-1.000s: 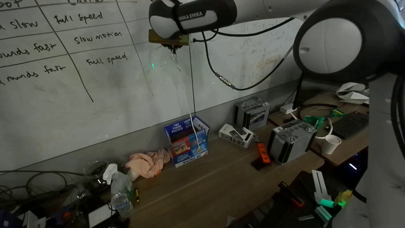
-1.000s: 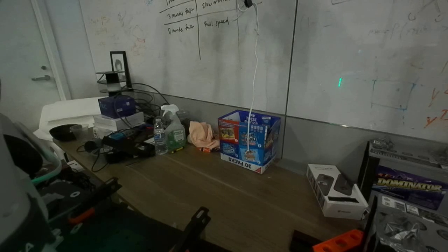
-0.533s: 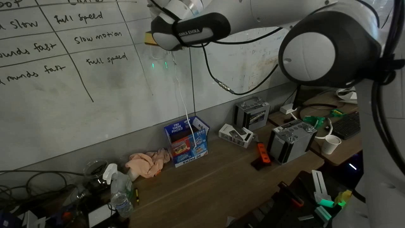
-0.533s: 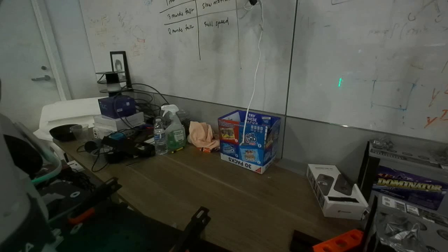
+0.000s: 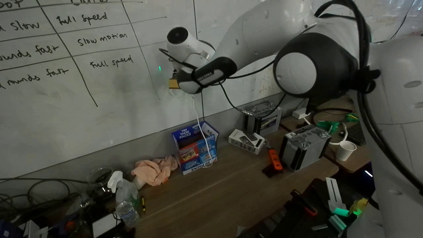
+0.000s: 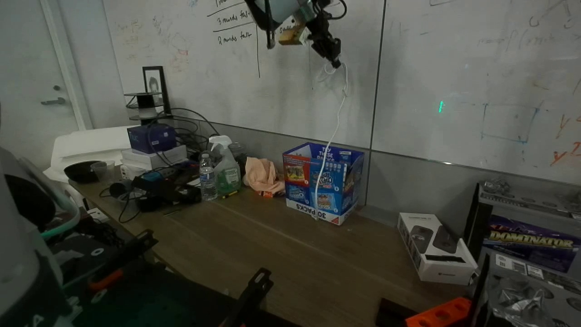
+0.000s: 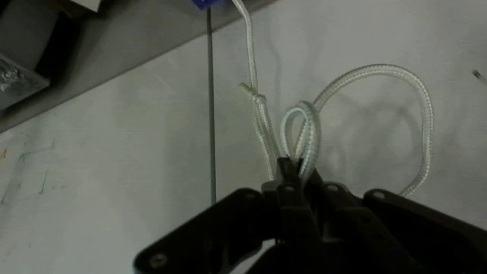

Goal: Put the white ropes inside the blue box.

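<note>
Wrist view, lower centre: the fingers (image 7: 291, 203) are pinched together on the white rope (image 7: 312, 139). They angle down and right at the top of an exterior view; the arm (image 5: 274, 29) spans an exterior view from right edge to upper centre. The rope hangs across the front of the blue box (image 6: 337, 181), marked “30 PACKS”, mid-frame on the bench (image 6: 272, 245). At right a grey device (image 6: 531, 236) reads “DOMINATOR”; upper left, the whiteboard (image 5: 115, 99) says “Full speed”, “Slow motion”.
</note>
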